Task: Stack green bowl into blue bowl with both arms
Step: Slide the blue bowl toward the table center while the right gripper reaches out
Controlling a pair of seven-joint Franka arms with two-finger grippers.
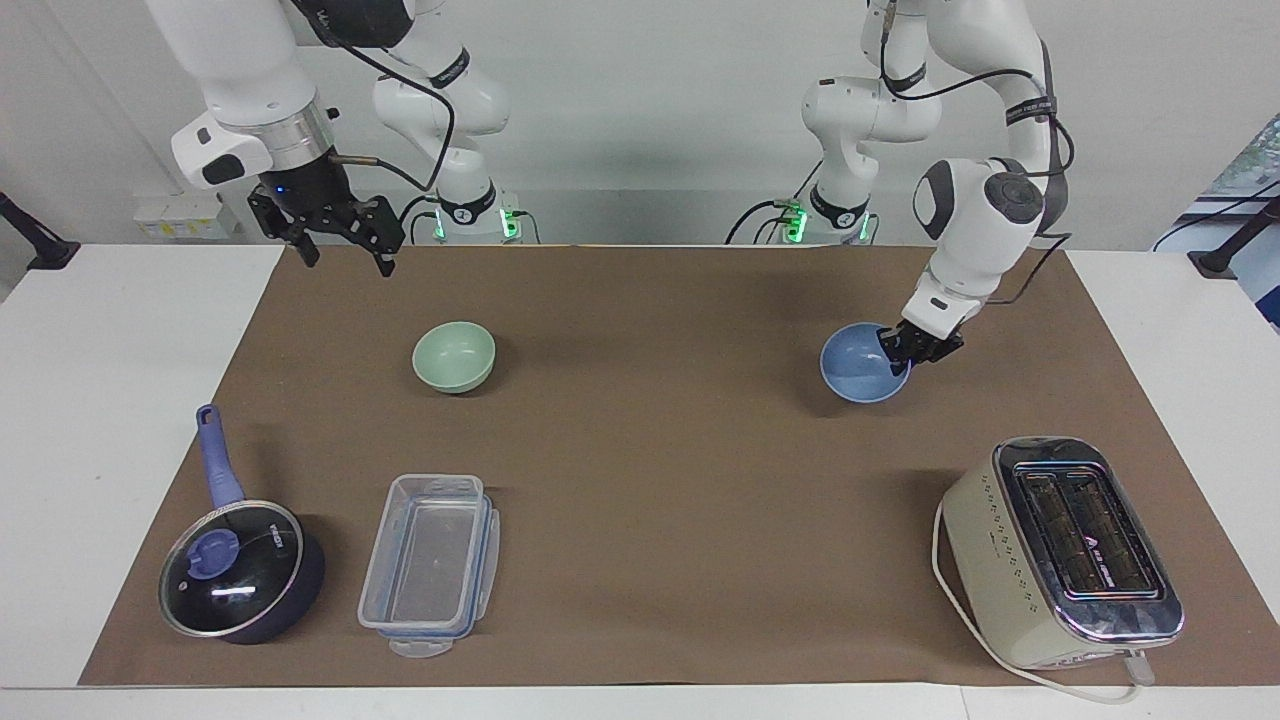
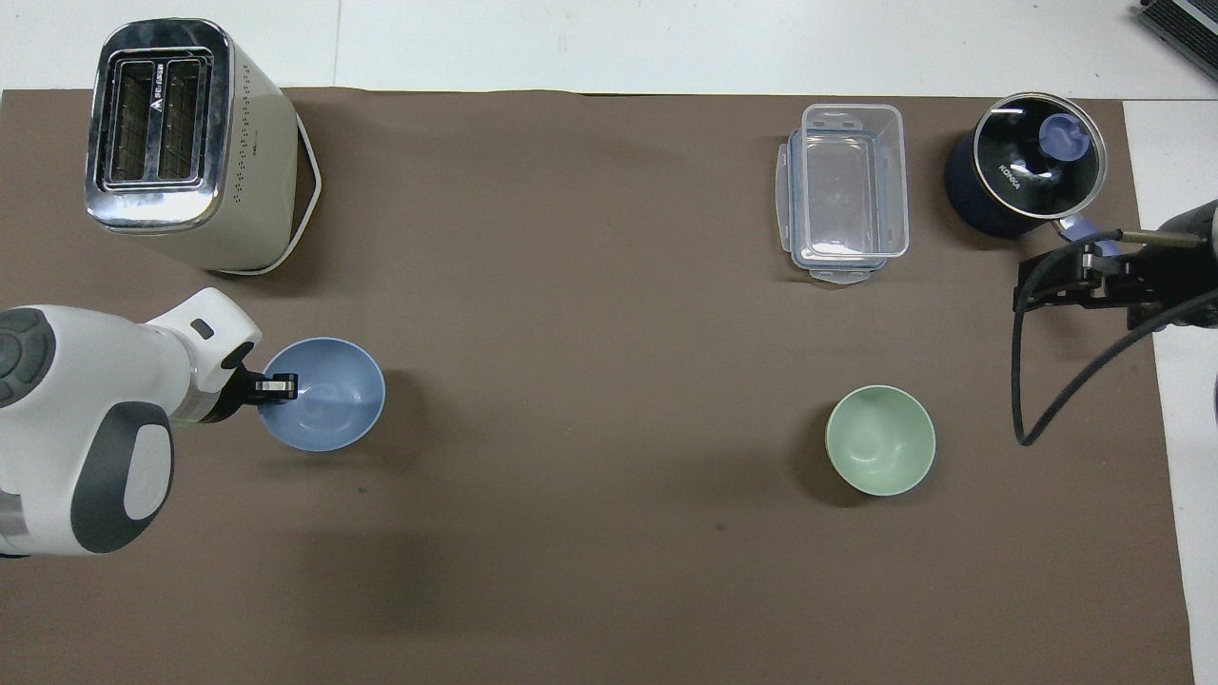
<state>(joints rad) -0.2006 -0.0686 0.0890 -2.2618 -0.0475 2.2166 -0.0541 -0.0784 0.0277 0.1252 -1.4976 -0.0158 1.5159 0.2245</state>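
The left tool (image 1: 908, 351) is pinched tight on the rim of the blue bowl (image 1: 860, 368), on the side toward the left arm's end of the counter (image 1: 100, 400). The bowl looks tipped up and may be a little off the brown mat (image 1: 650, 480). The grip is only on a thin edge, so the smooth bowl could slip out or swing down if the arm moves fast.

The right tool (image 1: 340, 240) hangs in the air with its fingers apart, over the mat toward the right arm's end. It waits there and holds nothing.

The green bowl (image 1: 454, 356) sits upright on the mat, toward the right arm's end, well apart from the blue bowl. It has not been picked up yet.

A toaster (image 1: 1060, 550) stands farther from the robots than the blue bowl. A wide swing could bump it.
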